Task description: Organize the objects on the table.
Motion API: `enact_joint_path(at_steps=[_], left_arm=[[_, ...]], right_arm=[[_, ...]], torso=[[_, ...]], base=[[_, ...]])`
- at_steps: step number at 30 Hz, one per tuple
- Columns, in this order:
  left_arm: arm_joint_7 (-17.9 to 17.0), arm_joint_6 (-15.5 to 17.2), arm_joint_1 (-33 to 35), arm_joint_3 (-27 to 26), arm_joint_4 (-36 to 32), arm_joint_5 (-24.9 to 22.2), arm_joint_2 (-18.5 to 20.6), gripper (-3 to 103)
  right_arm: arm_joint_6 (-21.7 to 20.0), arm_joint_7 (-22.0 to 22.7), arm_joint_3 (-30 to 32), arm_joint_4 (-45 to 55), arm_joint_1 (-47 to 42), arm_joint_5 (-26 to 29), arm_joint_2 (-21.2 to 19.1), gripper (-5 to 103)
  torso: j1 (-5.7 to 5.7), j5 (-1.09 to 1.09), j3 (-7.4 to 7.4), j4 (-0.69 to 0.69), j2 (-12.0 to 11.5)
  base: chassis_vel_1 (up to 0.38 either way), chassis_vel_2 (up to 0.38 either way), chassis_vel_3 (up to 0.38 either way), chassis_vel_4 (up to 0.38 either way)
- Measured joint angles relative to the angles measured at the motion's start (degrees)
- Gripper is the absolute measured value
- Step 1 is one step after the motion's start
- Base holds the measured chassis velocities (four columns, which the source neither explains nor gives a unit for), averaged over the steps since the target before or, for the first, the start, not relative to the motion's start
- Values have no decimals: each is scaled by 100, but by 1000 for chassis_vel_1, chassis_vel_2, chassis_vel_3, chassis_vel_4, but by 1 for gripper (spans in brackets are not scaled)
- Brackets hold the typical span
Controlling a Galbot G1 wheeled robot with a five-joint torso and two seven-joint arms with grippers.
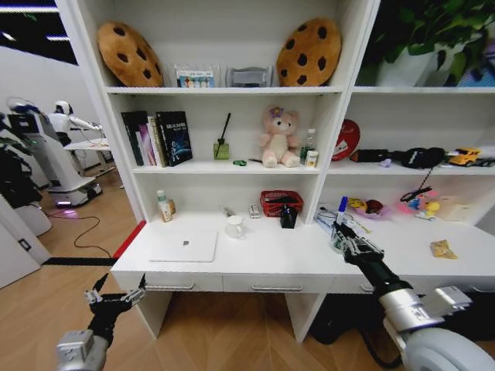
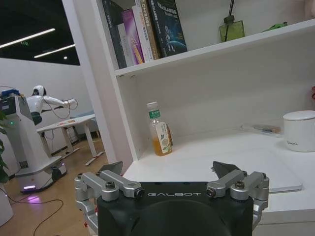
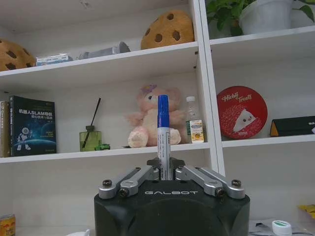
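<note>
On right gripper body, "GALBOT"

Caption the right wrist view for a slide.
Right gripper holds a blue-capped marker upright before the shelves.

One silver laptop lies on the white bench, along with one white mug, one red basket, one yellow snack packet and one small bottle of amber drink. One blue-capped marker stands upright in the right hand. The shelves carry two cookie-shaped cushions, one pink teddy bear, one reed diffuser, one clear bottle with a green label, one round red tin and one yellow toy car. Three bar handles show on the drawers.
</note>
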Motion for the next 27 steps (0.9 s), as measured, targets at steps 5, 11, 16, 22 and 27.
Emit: enact_joint_path(at_steps=[5,11,16,22,27], left_arm=[[-1,0,0,-1,0,0,1,100],[-1,0,0,-2,0,0,1,100],[-1,0,0,-1,0,0,1,100],[-1,0,0,-1,0,0,1,100],[-1,0,0,-1,0,0,1,100]], right_arm=[[53,9,-3,0,-55,-6,67,10],[57,65,18,0,-86,46,121,10],[55,70,25,0,-87,39,131,10],[51,70,17,0,-66,40,117,10],[75,48,7,0,-36,25,104,10]], torso=[[-3,-4,-4,4,-5],[-4,-2,-5,5,-9],[-7,-1,-9,4,-15],[-8,-1,-10,3,-18],[-10,0,-11,4,-20]], base=[[15,36,-8,-21],[27,36,-12,-26],[-22,-35,15,30],[-82,-124,86,126],[-156,-174,156,180]])
